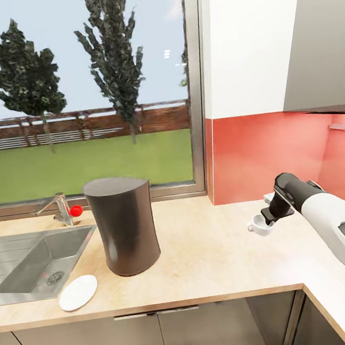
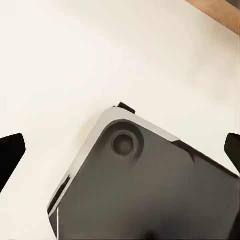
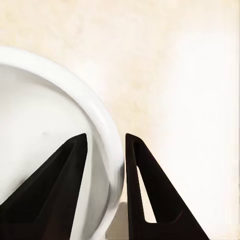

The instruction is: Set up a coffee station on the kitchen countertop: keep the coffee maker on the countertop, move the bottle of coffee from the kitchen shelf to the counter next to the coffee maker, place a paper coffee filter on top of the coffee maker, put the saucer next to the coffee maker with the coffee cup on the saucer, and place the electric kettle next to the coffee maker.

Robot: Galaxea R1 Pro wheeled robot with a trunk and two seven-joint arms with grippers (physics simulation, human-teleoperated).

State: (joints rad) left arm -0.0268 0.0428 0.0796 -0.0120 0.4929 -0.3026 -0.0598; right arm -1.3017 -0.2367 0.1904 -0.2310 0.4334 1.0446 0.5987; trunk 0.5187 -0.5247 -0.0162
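The coffee cup [image 1: 261, 225] is seen on the kitchen countertop [image 1: 204, 265] near the back wall corner, its rim pinched by the right gripper [image 1: 267, 219]. The coffee maker [image 1: 124, 226] stands beside the sink [image 1: 22, 264]; the saucer [image 1: 78, 292] lies at the front edge. The left gripper [image 2: 120, 150] is spread wide.

Right arm [image 1: 328, 219] reaching forward and inward over countertop [image 1: 214, 253], white forearm, dark wrist bent down. Right gripper [image 1: 268, 216] lowered onto cup [image 1: 260, 225], fingers [image 3: 150, 190] straddling cup wall, one inside, one outside, pinching rim. Left gripper [image 2: 120, 150] spread wide, dark fingertips at frame edges, pointing at pale floor and dark robot base [image 2: 150, 190].
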